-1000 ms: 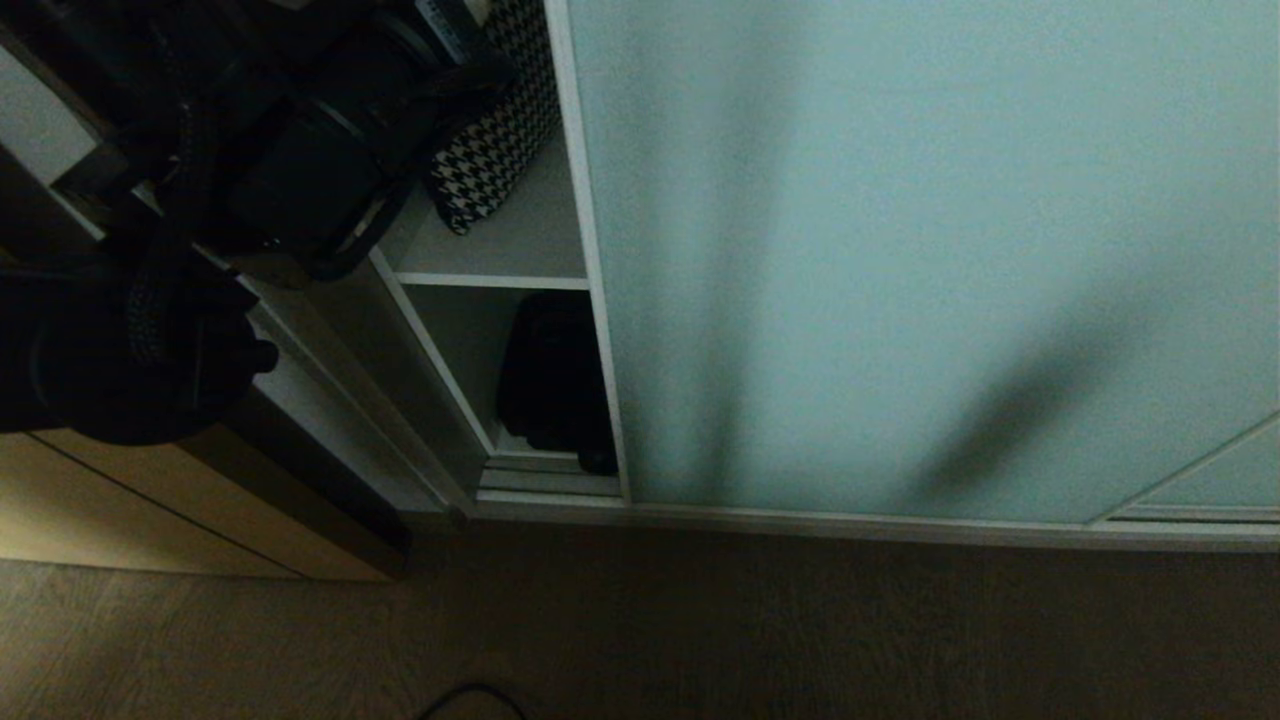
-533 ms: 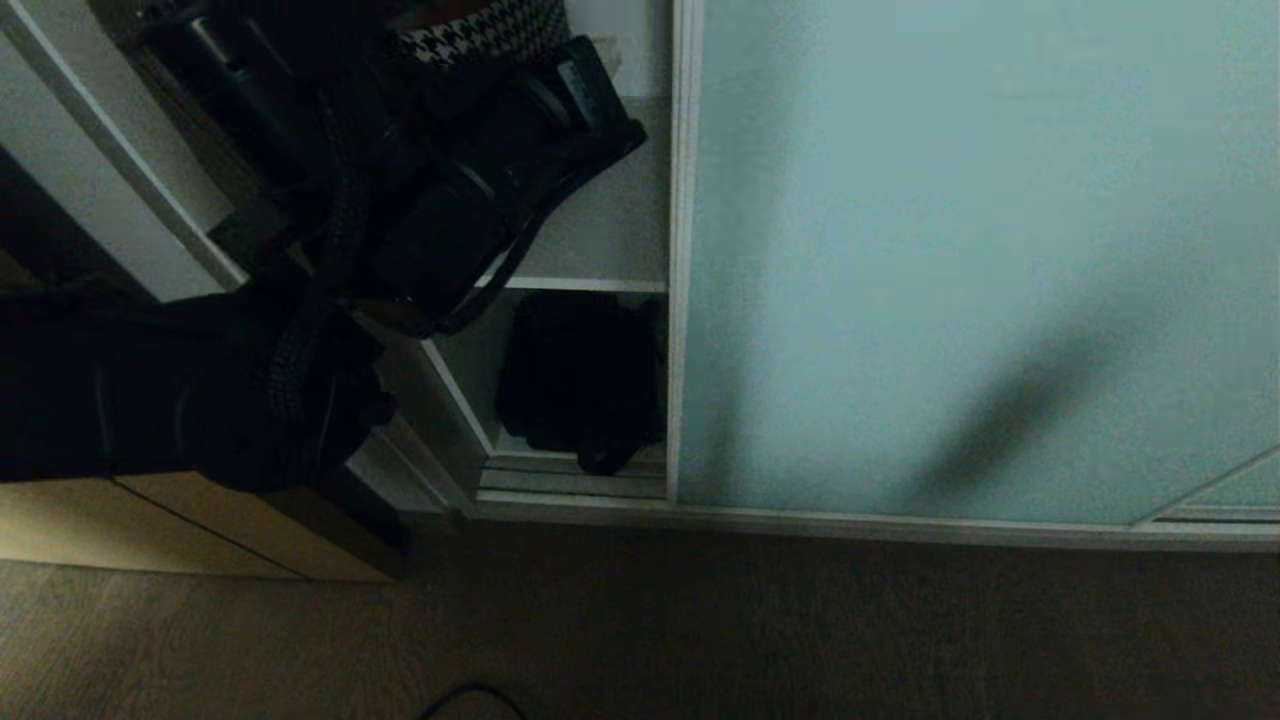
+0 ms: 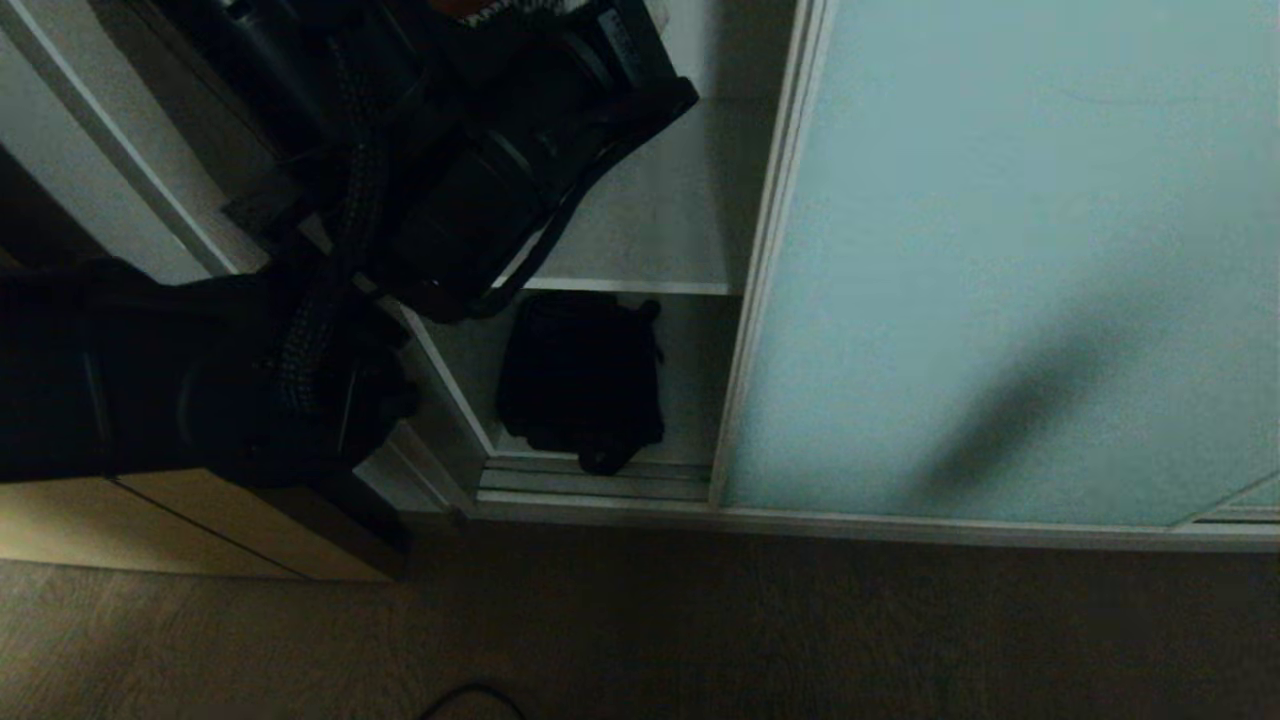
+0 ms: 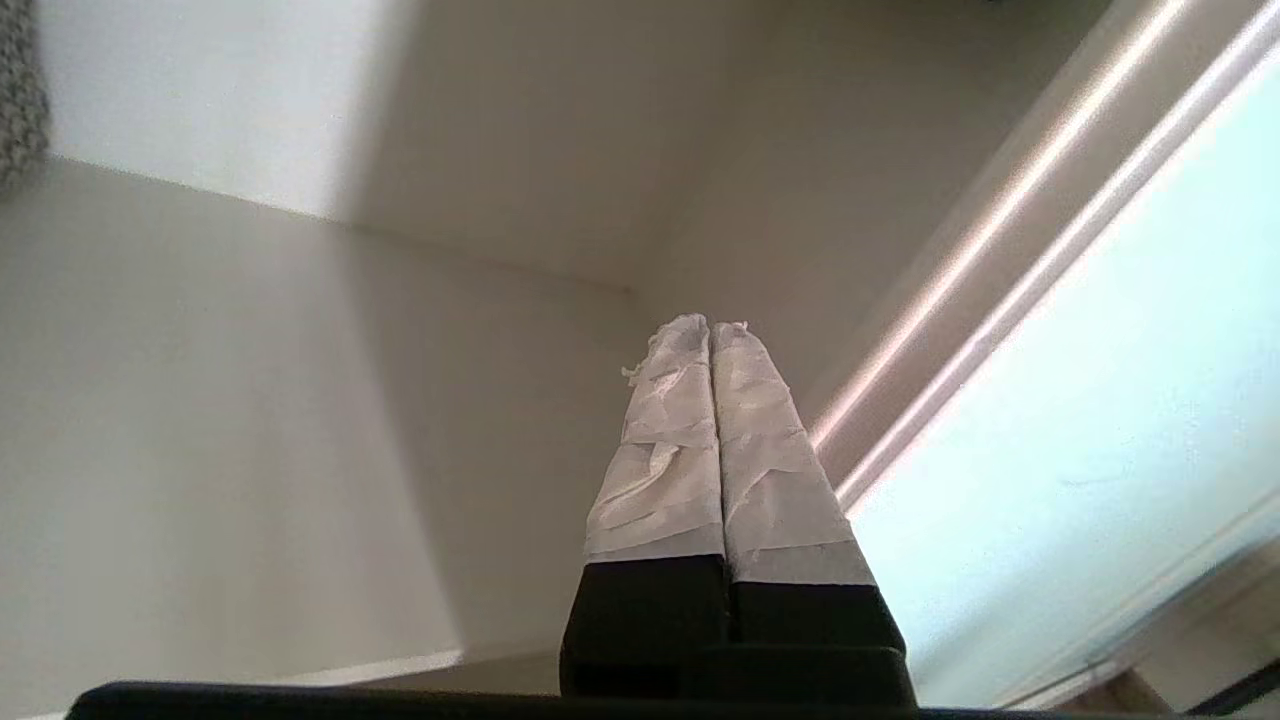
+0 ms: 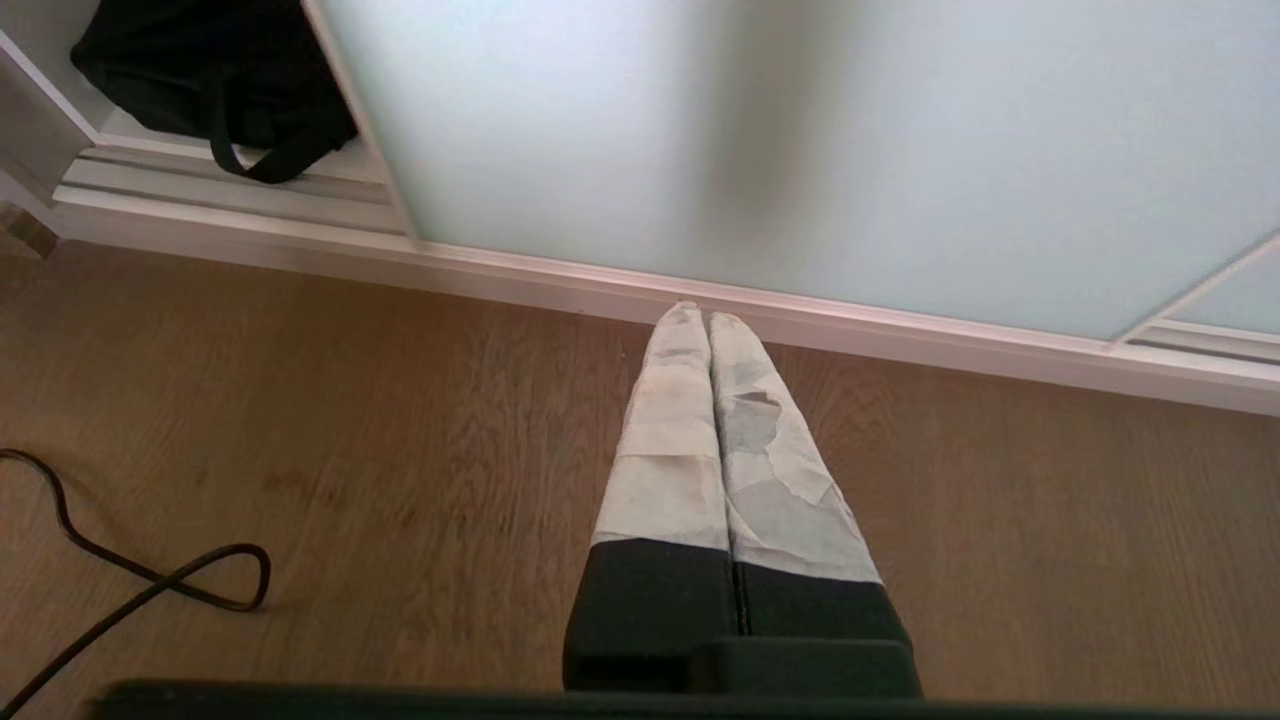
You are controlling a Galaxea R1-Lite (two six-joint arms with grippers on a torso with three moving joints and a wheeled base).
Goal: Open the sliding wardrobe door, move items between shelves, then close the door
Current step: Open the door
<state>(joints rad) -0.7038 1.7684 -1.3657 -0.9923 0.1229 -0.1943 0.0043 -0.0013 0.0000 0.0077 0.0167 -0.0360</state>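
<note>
The sliding wardrobe door [image 3: 1010, 260], a big frosted blue-green pane in a slim pale frame, stands just to the right of my left pincer [image 4: 710, 325], and its frame edge runs close beside my taped fingers [image 4: 660, 450], though I cannot tell whether they touch it. The door is partly slid aside, leaving the left part of the compartment open. My left arm [image 3: 300, 300] reaches into that opening above the upper shelf [image 3: 650, 215], a plain pale board that lies bare ahead of and under the pincer. The left pincer is pressed fully together with nothing between its fingers. Below it, under the shelf's front edge, the floppy black bag [image 3: 580, 380] sits on the wardrobe bottom, its strap spilling onto the ribbed floor track [image 3: 590, 482]. Behind my left arm, a sliver of the houndstooth bag [image 3: 500, 8] shows at the top of the head view. My right pincer [image 5: 708, 318] hangs low over the wooden floor [image 5: 300, 400], also squeezed together and empty, pointing at the base of the door, with a black cable [image 5: 150, 580] looping on the floor off to its left.
</note>
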